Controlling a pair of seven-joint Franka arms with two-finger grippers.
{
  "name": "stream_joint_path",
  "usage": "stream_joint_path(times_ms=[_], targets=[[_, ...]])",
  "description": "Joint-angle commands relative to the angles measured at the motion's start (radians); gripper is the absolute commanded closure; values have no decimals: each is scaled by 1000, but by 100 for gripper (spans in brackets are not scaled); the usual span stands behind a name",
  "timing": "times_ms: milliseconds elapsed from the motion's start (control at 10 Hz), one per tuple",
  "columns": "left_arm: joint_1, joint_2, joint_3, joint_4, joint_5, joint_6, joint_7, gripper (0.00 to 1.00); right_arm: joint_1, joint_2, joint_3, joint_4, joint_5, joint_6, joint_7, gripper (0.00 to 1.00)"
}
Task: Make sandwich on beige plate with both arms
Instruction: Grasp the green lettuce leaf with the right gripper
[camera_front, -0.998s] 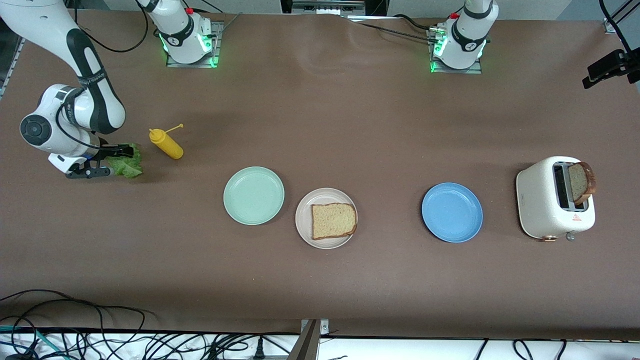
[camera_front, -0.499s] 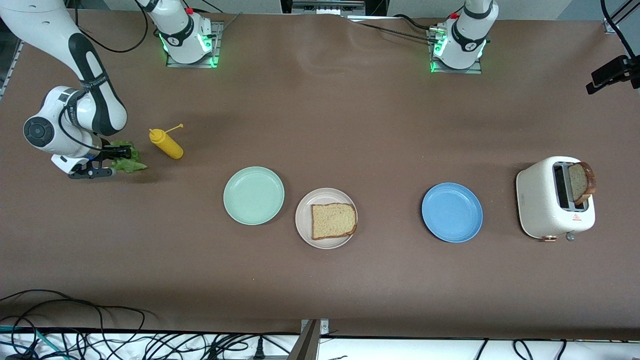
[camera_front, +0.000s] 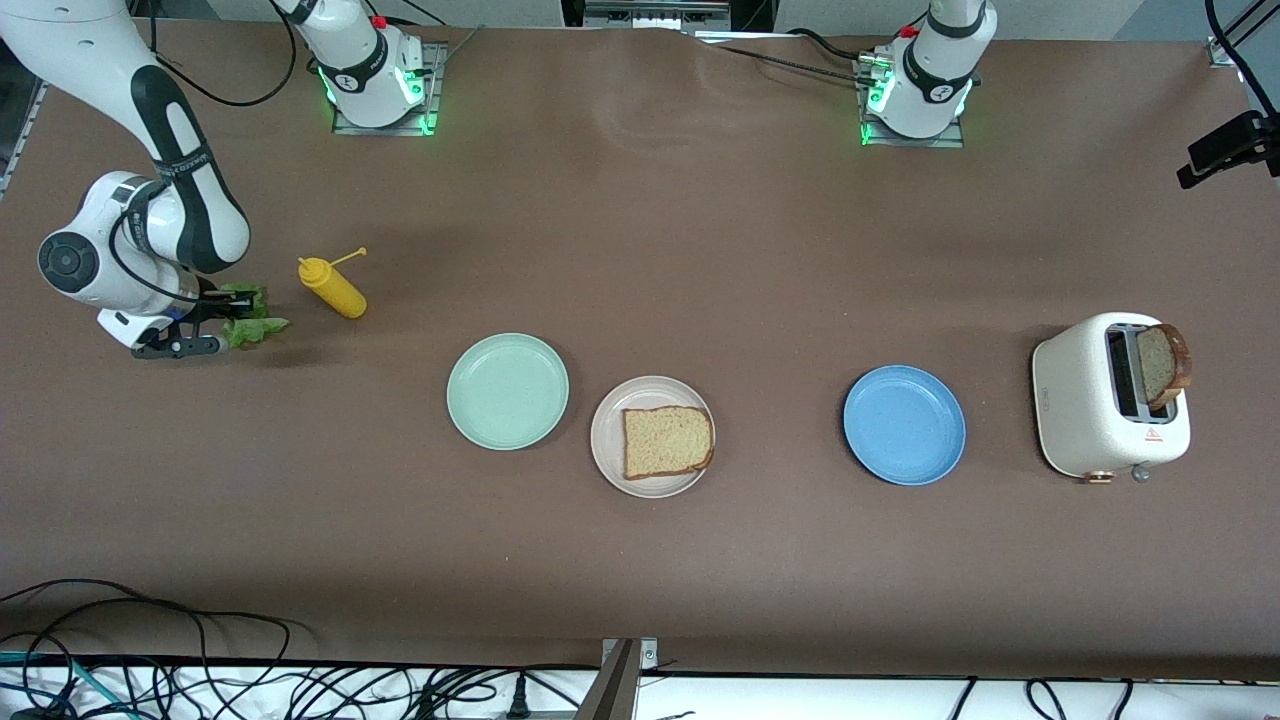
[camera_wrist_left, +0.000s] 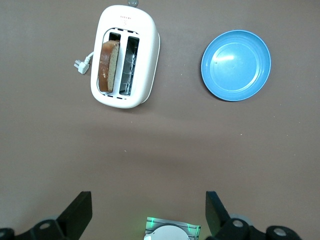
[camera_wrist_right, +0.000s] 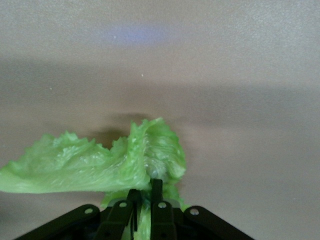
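Brown tabletop holds the beige plate (camera_front: 652, 437) nearest the camera with only one bread slice (camera_front: 667, 441) laid, the second slice (camera_front: 1162, 363) waits in the toaster (camera_front: 1108, 396), the right gripper (camera_front: 222, 322) pinches the lettuce leaf (camera_front: 250, 318) beside the mustard bottle (camera_front: 334, 287), and the left gripper (camera_wrist_left: 148, 210), spread wide, waits overhead.
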Motion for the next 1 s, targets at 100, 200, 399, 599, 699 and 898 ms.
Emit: stream_joint_path(times_ms=[100,200,399,599,699,898], targets=[[13,17,-8,29,-1,-5,11,0,2,-71,13,122,34,-170,-56,100],[13,17,-8,29,-1,-5,11,0,5,-73,15,258,32,-363,-67,100],[12,17,-8,29,-1,-5,10,0,59,-66,15,519,32,-707,-58,100],[13,17,-8,29,-1,-6,10,0,123,-66,16,680,37,-855,-57,100],[13,17,-8,29,-1,-6,10,0,164,-66,16,745,58,-907,-54,100],[13,17,-8,29,-3,-10,10,0,261,-63,16,843,125,-949,-43,100]])
